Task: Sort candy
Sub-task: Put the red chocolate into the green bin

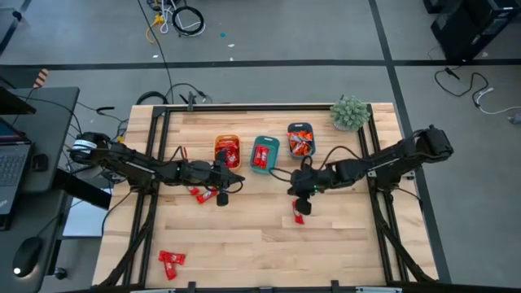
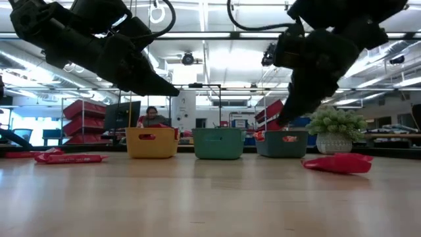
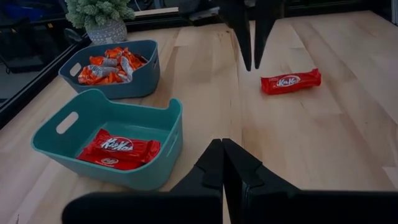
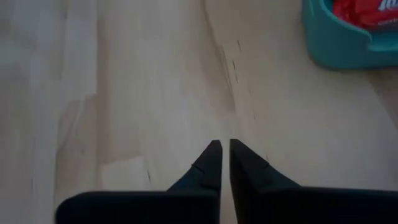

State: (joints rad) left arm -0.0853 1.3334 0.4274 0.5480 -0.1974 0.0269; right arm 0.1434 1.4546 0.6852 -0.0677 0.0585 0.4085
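Note:
Red wrapped candies lie flat on the wooden table: two (image 1: 203,194) beside my left gripper, one (image 1: 298,213) just near of my right gripper, which also shows in the left wrist view (image 3: 290,81), and a few (image 1: 171,260) at the near left. My left gripper (image 1: 224,185) is shut and empty, above the table near of the yellow-orange bin (image 1: 227,150). My right gripper (image 1: 303,187) is shut and empty, above the table near of the blue-grey bin (image 1: 300,140). The teal bin (image 3: 143,118) holds red candies (image 3: 118,149). The blue-grey bin (image 3: 146,78) holds orange-red ones (image 3: 109,65).
A small potted plant (image 1: 350,112) stands at the far right corner. The three bins stand in a row at the table's far middle. Bare wood (image 1: 269,252) lies across the near middle of the table. A person (image 2: 152,117) sits in the room beyond.

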